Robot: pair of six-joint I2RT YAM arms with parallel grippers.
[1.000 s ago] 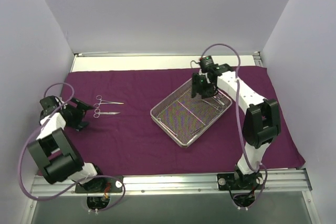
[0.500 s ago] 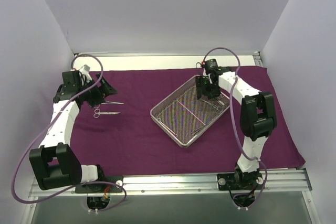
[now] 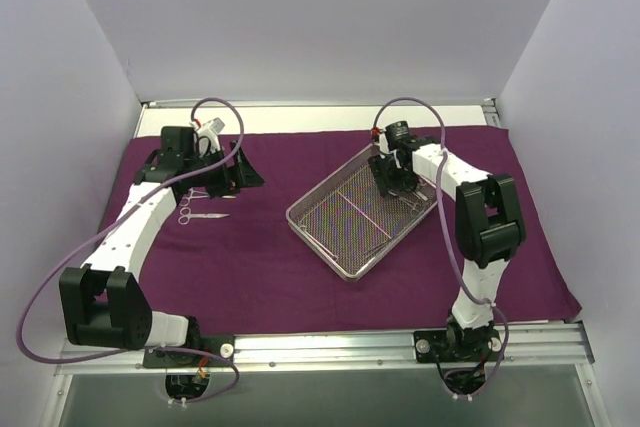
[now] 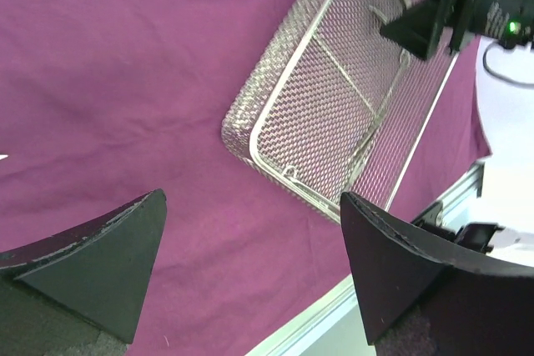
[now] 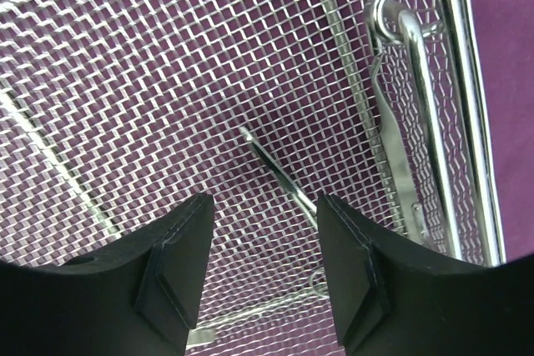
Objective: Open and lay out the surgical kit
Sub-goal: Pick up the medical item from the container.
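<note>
The dark purple cloth wrap (image 3: 250, 267) lies spread flat over the table. On it, right of centre, stands the wire-mesh tray (image 3: 316, 243), also in the left wrist view (image 4: 275, 97). My right gripper (image 3: 393, 185) is down inside the tray's far end and stands open (image 5: 263, 206). A thin silver instrument (image 5: 279, 174) lies on the mesh between and below its fingers, untouched. My left gripper (image 3: 245, 175) hovers open over bare cloth left of the tray, nothing between its fingers (image 4: 254, 202). A scissor-like instrument (image 3: 200, 216) lies on the cloth beneath the left arm.
White walls close in the left, back and right sides. A metal rail (image 3: 330, 347) runs along the near edge with both arm bases. The tray's wire handle (image 5: 409, 47) is just right of my right fingers. More instruments (image 3: 378, 244) lie in the tray.
My left arm has swung from the far left edge up and rightward, over the laid-out instruments toward the tray. The right gripper has come down into the tray.
</note>
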